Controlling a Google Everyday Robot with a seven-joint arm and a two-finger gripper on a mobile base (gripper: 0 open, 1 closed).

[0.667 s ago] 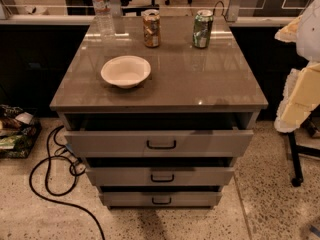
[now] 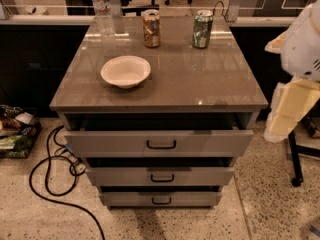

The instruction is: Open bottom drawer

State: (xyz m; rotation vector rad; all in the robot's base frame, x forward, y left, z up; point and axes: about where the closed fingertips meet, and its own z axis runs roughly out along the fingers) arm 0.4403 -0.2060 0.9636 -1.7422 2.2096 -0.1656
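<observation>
Black cable left, gripper perhaps right

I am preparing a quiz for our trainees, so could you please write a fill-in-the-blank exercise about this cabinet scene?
1. The cabinet has ___ grey drawers.
2. The bottom drawer carries a small black ___ on its front.
3. Behind the white bowl stand ___ cans.
4. The gripper hangs by the picture's ___ edge, away from every drawer.
Missing words: three; handle; two; right.
</observation>
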